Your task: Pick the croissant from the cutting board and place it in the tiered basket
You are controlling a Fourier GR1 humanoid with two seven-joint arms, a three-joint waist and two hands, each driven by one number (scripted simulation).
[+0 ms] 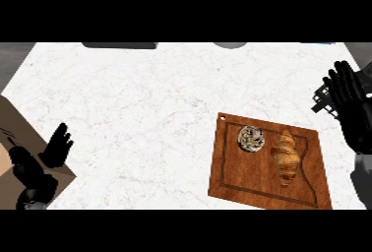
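**Croissant on the board, both hands clear of it**

Croissant lies lengthwise on the right half of the wooden board, inside its routed groove, with one tip toward the far edge and the other toward the near edge. Just beside it, to the left and near the far end, sits a round speckled piece; the two look close but apart. The board rests on the white marbled table, toward the lower right, turned a little askew.

Right hand shows at the view's right edge, beyond the board's far right corner. Its fingers are straight and spread, holding nothing. A dark piece shows just beside it at the edge; what it is cannot be told.

Left hand rests at the lower left, well apart from the board, with its fingers up, relaxed and empty. It lies next to a brown surface at the left edge.
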